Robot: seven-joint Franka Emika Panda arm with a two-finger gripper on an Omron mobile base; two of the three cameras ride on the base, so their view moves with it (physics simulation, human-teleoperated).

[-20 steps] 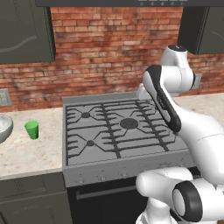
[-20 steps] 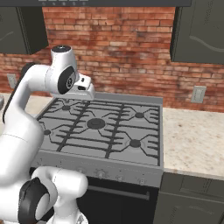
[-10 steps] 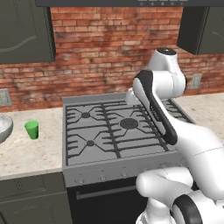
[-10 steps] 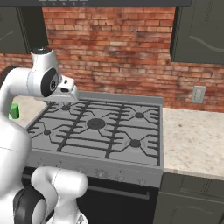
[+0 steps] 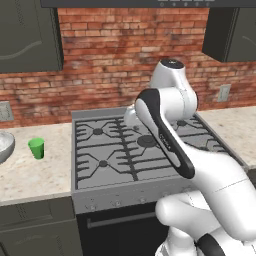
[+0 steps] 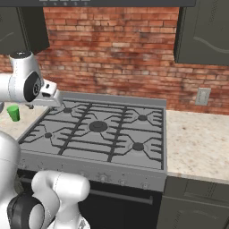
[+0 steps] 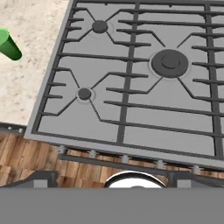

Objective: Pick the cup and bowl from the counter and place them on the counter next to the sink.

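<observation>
While cup (image 5: 36,148) stands beside bowl (image 5: 4,146), hand gapes.

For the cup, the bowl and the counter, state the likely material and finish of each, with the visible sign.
Cup: probably plastic; flat, uniform bright green, matte.
Bowl: likely metal; silvery-grey with a soft sheen.
Counter: looks like stone; beige with fine speckles, smooth.

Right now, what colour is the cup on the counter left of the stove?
Bright green; the cup shows best in the left base view.
</observation>
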